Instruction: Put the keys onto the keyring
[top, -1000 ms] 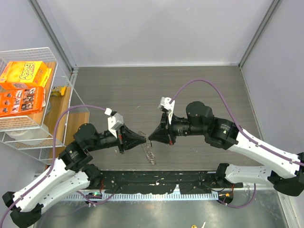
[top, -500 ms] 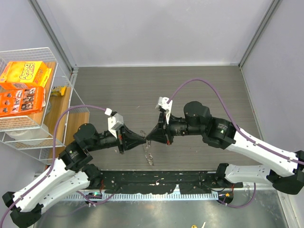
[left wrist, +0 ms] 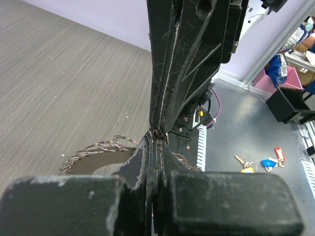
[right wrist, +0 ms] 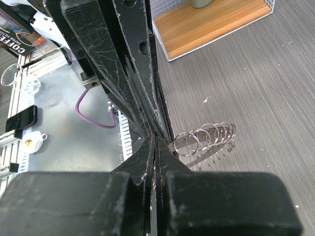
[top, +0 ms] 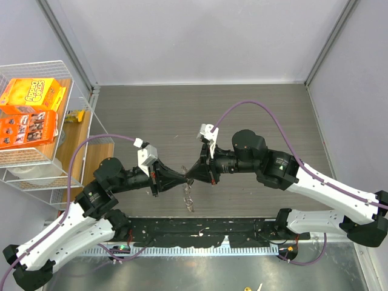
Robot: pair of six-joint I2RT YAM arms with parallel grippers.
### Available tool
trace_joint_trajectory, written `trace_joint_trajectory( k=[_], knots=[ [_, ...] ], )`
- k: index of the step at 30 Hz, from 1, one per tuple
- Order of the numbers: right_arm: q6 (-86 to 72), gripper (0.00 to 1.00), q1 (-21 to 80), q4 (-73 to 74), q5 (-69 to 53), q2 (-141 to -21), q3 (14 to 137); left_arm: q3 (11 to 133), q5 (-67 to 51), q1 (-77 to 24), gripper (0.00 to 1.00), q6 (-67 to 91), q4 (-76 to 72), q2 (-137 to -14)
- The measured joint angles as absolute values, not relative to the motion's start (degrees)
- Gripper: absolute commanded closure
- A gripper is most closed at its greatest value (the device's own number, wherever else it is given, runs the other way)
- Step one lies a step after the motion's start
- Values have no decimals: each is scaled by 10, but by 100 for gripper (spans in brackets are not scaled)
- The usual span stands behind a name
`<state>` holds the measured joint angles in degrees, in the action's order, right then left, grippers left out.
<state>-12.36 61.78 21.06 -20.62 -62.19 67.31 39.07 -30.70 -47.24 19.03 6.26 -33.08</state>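
Observation:
My two grippers meet tip to tip above the table's near middle. My left gripper (top: 183, 177) (left wrist: 156, 140) is shut on the keyring (top: 190, 197), whose silvery rings fan out to its left in the left wrist view (left wrist: 98, 147) and dangle below the tips in the top view. My right gripper (top: 193, 174) (right wrist: 156, 141) is shut, with only a thin silver sliver showing between its pads; the black-headed key is otherwise hidden. The keyring's coils show just right of its tips (right wrist: 209, 136).
A white wire basket (top: 60, 66) with orange cereal boxes (top: 30, 109) stands at the far left, a wooden board (top: 85, 151) (right wrist: 206, 24) beside it. Spare coloured keys (left wrist: 261, 162) lie on the grey bench beyond the table's near edge.
My right gripper has moved very slightly left, and its tips touch my left gripper's tips. The keyring chain still hangs under the meeting point.

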Motion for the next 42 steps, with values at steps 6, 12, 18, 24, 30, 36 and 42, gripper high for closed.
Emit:
trace_joint_trajectory(
  k=[6,12,18,24,30,36,42],
  knots=[
    [-124,95,618,211,-197,-622,673,391,-308,-472,100,190,63,-329],
    [-124,95,618,211,-192,-622,673,391,-309,-472,100,190,63,-328],
    [-124,95,618,211,-189,-622,673,391,-309,-472,100,190,63,-328],
    [-124,95,618,210,-185,-620,673,391,-310,-472,100,190,62,-327],
    [-124,94,618,209,-179,-613,662,389,-311,-472,100,190,61,-325],
    [-126,95,618,206,-178,-611,653,383,-311,-472,100,190,59,-318],
    [-133,81,618,198,-178,-610,647,380,-312,-472,100,190,59,-314]
  ],
)
